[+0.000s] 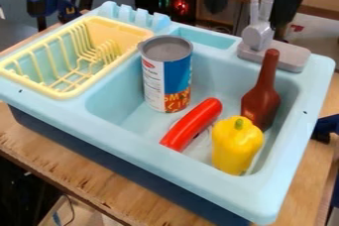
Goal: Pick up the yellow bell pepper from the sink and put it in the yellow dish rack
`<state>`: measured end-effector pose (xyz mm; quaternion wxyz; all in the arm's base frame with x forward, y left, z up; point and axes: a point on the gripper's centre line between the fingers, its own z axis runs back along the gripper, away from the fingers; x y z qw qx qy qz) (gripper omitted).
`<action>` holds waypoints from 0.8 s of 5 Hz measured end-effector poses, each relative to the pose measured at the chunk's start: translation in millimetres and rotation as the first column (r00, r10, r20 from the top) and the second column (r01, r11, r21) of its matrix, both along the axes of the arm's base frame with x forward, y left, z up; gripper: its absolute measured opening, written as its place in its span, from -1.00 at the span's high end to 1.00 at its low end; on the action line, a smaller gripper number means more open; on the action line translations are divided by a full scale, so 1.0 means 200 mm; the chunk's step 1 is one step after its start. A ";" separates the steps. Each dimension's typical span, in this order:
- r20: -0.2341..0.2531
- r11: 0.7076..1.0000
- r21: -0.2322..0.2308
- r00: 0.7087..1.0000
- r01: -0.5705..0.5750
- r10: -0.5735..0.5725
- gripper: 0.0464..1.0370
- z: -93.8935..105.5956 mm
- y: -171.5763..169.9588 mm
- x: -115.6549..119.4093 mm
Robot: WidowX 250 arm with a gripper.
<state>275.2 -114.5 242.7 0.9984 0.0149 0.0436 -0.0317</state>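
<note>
– How many in the basin of the light-blue plastic sink (122,128)?

– Count of four. One tall metal can (167,74) with a grey top and a blue, white and orange label, standing upright near the back left. One glossy red, curved, sausage-shaped piece (192,124), lying at a slant on the basin floor, in front of the can. One brown long-necked bottle (263,96), upright by the right wall. One yellow bell pepper (236,145) with a green stem, stem upward, near the front right corner, partly overlapping the bottle's base in view.

– Touching, pepper and bottle?

– Cannot tell from here.

– And around the basin?

– One pale-yellow wire-style dish rack (74,89), set in the sink's left side. One grey plastic faucet (275,56), mounted on the back rim, above and behind the bottle. Two dark-blue clamps, one at the upper left (45,3), one at the right edge (324,127). One wooden table (99,185) under the sink.

– Now the black two-finger end effector (248,18)?

– Up at the top edge, spread wide, fingers pointing down, well apart. Empty. Nearest in view to the faucet, seen between the two fingers. Contact with the faucet: impossible to tell.
</note>
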 end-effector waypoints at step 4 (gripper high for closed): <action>-0.111 0.987 0.063 0.984 0.146 -0.139 -0.93 -0.24 -0.06 -0.10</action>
